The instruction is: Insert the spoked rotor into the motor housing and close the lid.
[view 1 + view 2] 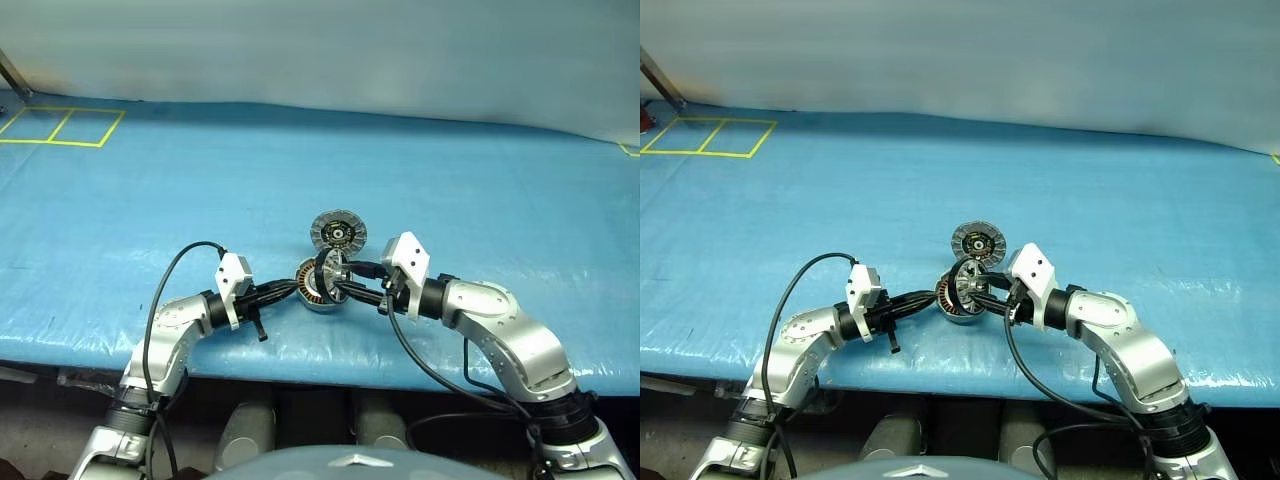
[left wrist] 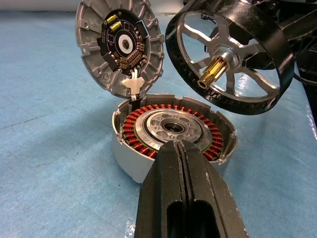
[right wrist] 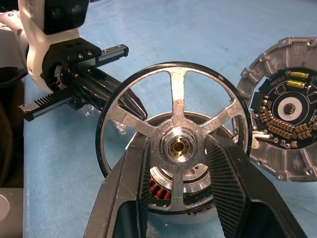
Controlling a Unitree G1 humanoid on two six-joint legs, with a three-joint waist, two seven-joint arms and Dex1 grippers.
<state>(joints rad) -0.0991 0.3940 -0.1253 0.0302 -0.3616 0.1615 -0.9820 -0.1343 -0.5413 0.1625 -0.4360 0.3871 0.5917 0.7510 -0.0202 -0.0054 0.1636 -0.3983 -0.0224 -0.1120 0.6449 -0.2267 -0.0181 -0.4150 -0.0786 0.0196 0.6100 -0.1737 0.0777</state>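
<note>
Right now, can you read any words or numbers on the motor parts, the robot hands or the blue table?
No words or numbers can be read anywhere.
Lid: its dark circuit board carries tiny parts; any print there is too small to read.
Spoked rotor: bare metal spokes and a black rim, no marking seen.
Motor housing: copper windings, no label seen.
Blue table: only yellow tape squares, no letters.
</note>
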